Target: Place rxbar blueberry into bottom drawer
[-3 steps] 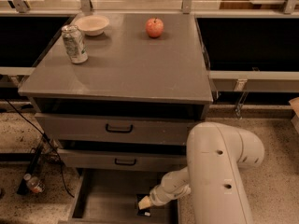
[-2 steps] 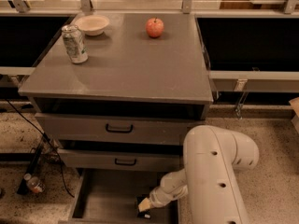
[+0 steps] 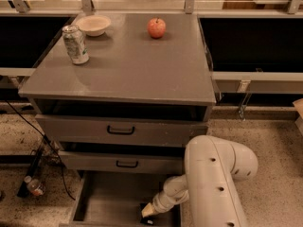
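The bottom drawer [image 3: 106, 200] is pulled open at the foot of the grey cabinet, its flat floor showing. My gripper [image 3: 146, 214] reaches down into the drawer's right front part, at the end of the white arm [image 3: 213, 183]. A small dark thing sits at the gripper's tip; I cannot tell if it is the rxbar blueberry. The bar's navy wrapper is not clearly in view.
On the cabinet top stand a red apple [image 3: 156, 27], a white bowl [image 3: 93, 24] and a soda can [image 3: 75, 44]. The two upper drawers [image 3: 120, 130] with black handles are shut. Cables and a bottle [image 3: 34, 187] lie on the floor at the left.
The arm has shifted slightly left; the gripper stays low in the bottom drawer at about the same place.
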